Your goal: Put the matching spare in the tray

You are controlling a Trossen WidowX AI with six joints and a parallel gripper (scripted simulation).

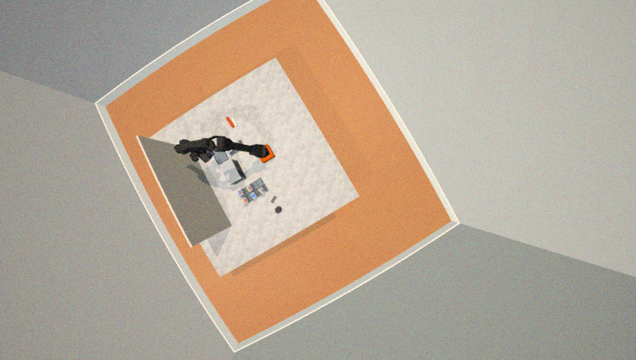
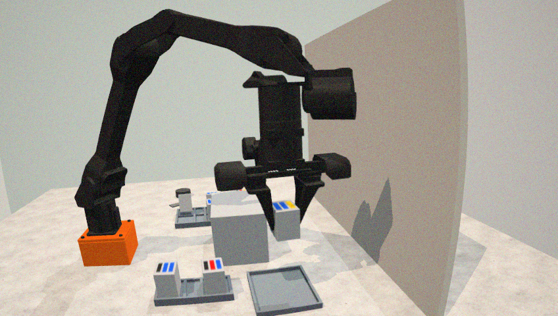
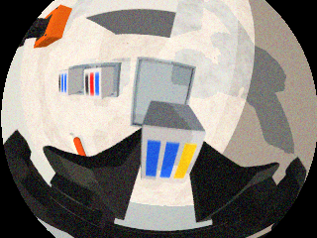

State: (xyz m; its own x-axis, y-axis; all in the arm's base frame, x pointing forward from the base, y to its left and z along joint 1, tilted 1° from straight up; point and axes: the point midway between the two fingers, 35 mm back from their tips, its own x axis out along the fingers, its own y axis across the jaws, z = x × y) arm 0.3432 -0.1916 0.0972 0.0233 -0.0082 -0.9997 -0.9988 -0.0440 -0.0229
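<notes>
- orange base [image 1: 269, 159] [image 2: 104, 254] [image 3: 60, 24] at far left of the exterior view; black arm [image 2: 203, 29] rises from it and bends over to the right
- near rack [image 2: 195, 300] [image 3: 115, 81] bears two spares; black-blue-blue one [image 2: 166, 284] [image 3: 62, 82] at left, black-red-blue one [image 2: 213, 280] [image 3: 92, 83] at right; both upright
- far rack [image 1: 256, 190] [image 2: 192, 225] partly behind the grey box; black disc [image 1: 278, 209] [image 2: 182, 191] near it
- grey box [image 1: 232, 171] [image 2: 239, 238] stands between the far rack and the tray; which unit is mounted, and its back code, can't tell
- tray [image 1: 220, 157] [image 2: 283, 289] [image 3: 158, 81] lies flat, right of the near rack
- gripper [image 1: 200, 154] [image 2: 287, 228] [image 3: 166, 134] points down, fingers clamped on the blue-blue-yellow spare [image 2: 287, 223] [image 3: 170, 149]; spare is upright, code stripes up, raised off the table, outside the tray
- tall panel [image 1: 178, 191] [image 2: 383, 117] stands at right; arm shadow falls on it
- orange-red stick [image 1: 230, 121] [image 3: 79, 147] lies apart from the tray
</notes>
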